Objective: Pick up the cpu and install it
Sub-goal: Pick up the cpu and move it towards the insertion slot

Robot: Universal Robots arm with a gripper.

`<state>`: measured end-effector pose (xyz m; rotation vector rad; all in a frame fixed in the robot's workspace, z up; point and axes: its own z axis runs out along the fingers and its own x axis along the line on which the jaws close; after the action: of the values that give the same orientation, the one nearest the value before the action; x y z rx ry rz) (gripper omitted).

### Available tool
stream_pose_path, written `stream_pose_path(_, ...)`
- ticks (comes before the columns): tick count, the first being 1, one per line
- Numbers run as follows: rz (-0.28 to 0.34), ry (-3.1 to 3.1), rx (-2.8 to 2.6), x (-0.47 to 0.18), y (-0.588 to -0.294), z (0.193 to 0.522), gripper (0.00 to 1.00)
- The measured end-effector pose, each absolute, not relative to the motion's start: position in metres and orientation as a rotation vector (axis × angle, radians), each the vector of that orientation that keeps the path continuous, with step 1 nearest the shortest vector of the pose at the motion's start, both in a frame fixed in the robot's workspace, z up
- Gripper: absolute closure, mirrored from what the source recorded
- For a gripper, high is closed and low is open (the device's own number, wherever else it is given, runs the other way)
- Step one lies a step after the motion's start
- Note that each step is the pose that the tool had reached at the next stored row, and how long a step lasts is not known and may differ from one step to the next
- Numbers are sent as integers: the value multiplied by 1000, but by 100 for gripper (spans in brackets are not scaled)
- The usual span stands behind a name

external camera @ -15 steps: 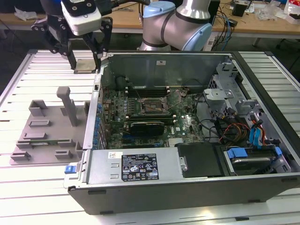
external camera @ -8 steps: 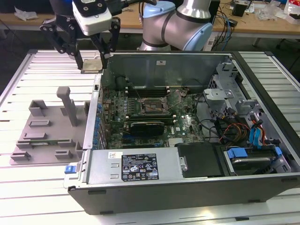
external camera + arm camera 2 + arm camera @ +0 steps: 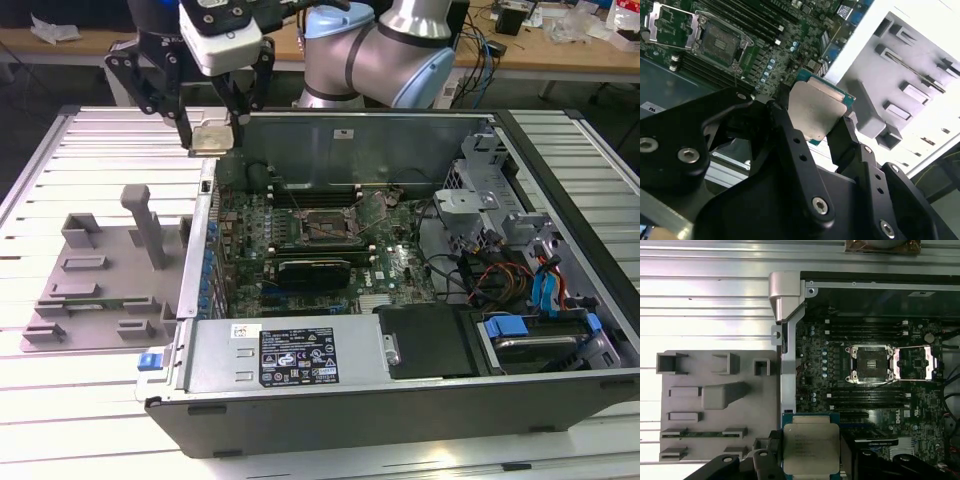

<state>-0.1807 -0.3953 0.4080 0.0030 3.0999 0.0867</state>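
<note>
Your pincer (image 3: 815,116) clamps the cpu (image 3: 817,112) | hanging over the computer case wall (image 3: 788,375), apart from the socket (image 3: 871,363) | lid print illegible

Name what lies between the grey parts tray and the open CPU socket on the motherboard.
In the first wrist view, the case wall and a strip of motherboard separate tray from socket.

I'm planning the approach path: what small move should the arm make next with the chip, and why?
Probably carry it sideways, kept high, toward the open socket: the gripper holds the cpu above the edge of the case, and the socket sits farther in on the motherboard.
</note>
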Motion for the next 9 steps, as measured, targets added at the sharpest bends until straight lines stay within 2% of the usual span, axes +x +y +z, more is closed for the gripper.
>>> stream_pose_path(9, 87, 3100, 3, -164, -395, 408, 45)
